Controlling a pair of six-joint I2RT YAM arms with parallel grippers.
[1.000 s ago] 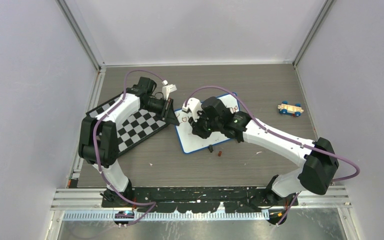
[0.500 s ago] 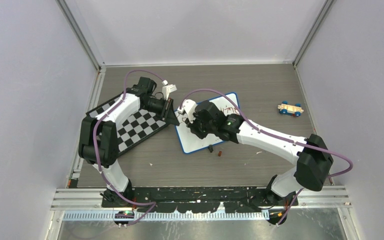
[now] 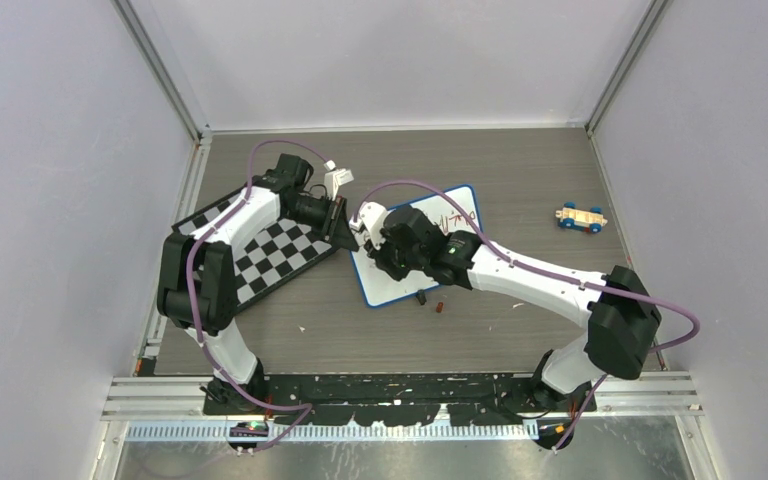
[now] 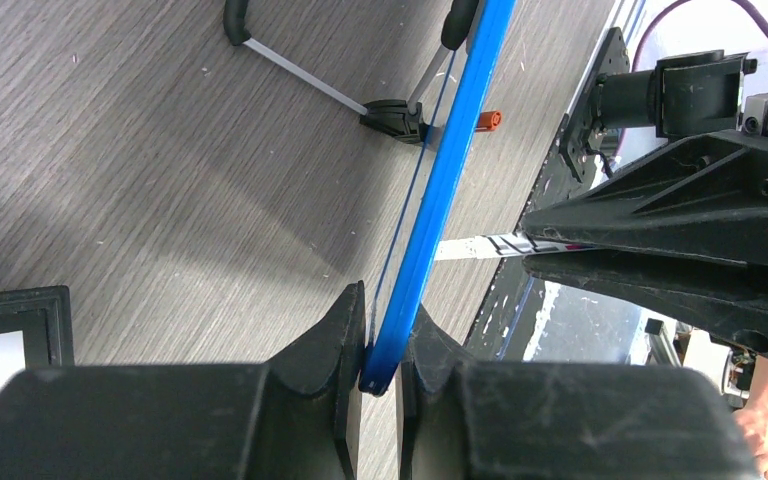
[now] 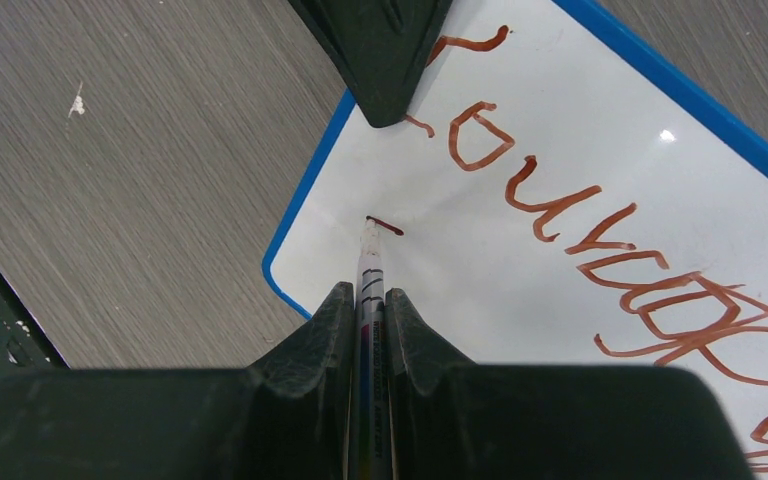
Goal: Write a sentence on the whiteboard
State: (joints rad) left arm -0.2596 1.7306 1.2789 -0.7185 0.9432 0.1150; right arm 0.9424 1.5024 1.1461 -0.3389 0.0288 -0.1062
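Grey wood-grain table [image 3: 520, 170] inside pale walls here. We've got the whiteboard [image 3: 392, 286] sitting skewed around the middle of it, just beside the chessboard [image 3: 280, 255]. The sentence [image 5: 600, 230] runs across it in brownish-red, and a short new stroke sits under the first line, near a corner of the blue frame. The marker [image 5: 370, 270] has its tip right on that stroke. The right gripper [image 5: 368, 296] is clamped tight on the marker barrel. The left gripper [image 4: 388, 330] is pinching the board's blue edge at a corner. A small reddish bit [image 3: 441, 307] lies just off the board's near edge, and a toy car [image 3: 581, 217] sits well apart to the right.
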